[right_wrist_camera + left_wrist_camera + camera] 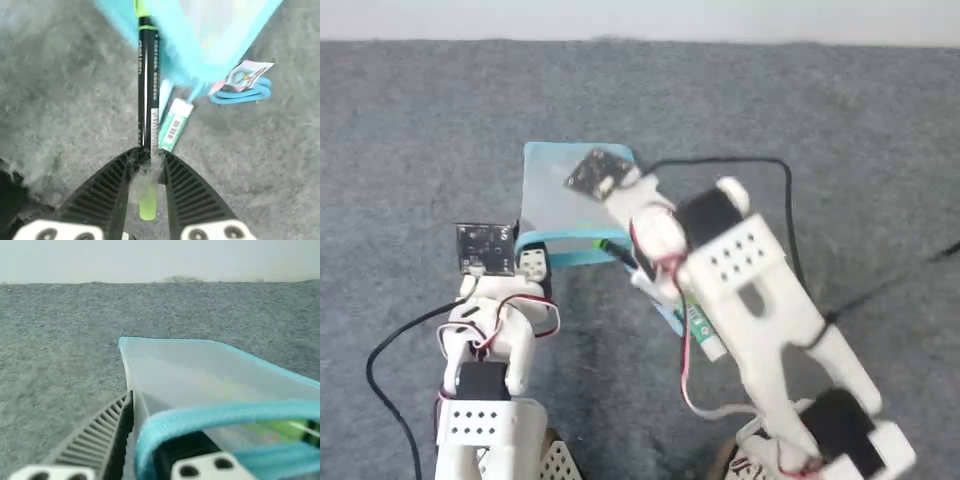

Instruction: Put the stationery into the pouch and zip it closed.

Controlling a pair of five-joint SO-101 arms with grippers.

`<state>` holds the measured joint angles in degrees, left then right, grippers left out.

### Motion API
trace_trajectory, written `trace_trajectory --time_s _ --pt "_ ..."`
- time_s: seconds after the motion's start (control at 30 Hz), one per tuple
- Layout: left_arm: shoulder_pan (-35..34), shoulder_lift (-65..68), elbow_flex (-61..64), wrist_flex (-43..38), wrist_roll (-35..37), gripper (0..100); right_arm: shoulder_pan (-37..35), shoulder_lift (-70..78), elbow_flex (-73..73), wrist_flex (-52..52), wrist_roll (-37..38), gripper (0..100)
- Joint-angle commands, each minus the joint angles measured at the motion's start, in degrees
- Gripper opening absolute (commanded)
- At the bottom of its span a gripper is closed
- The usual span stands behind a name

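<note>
Right gripper [148, 156] pinches a black, green-tipped pen [148, 95] entering the translucent, blue-edged pouch [200, 375], whose rim the left gripper [142, 432] clamps.

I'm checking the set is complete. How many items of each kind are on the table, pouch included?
pouch: 1
black-and-green pen: 1
white-and-green stick: 1
Total: 3

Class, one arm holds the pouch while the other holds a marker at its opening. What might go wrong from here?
The right gripper pinches the marker near its tail, so the tip may pivot and catch the pouch rim. The left gripper holds only one corner of the mouth; a push might pull it free. The white-and-green stick beside the marker could get nudged away.
</note>
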<state>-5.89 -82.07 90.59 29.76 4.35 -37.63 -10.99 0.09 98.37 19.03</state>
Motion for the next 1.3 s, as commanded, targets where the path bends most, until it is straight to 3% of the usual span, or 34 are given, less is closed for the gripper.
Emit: trace_trajectory --time_s 0.0,0.33,0.43,0.57,0.8,1.0,1.13,1.27 --pt "4.84 0.09 0.04 -1.93 -2.46 1 1.27 4.35 -14.07 3.74 -1.67 0.7" --pt "9.23 0.00 1.19 -1.85 -3.25 1 -3.82 20.70 -30.77 4.00 -2.81 1.4" --pt "8.97 0.00 1.19 -2.02 -3.25 1 -4.97 22.37 -31.74 4.09 -2.81 9.7" --pt "7.12 0.00 0.84 -2.20 -2.90 1 -4.70 19.03 -31.38 4.35 0.18 21.1" --pt "1.58 -0.09 -0.40 -2.20 0.62 1 -4.44 4.53 -27.25 4.26 1.32 19.7" --pt "-4.04 -0.09 -1.98 -2.90 0.88 1 3.91 -4.62 -8.70 2.07 1.14 19.5" --pt "-5.98 -0.09 -2.77 -2.90 2.90 1 9.01 -9.45 11.25 -7.52 1.32 19.4" --pt "-6.07 -0.09 -2.68 -2.90 2.81 1 9.36 -15.34 30.42 -17.10 4.04 19.4"
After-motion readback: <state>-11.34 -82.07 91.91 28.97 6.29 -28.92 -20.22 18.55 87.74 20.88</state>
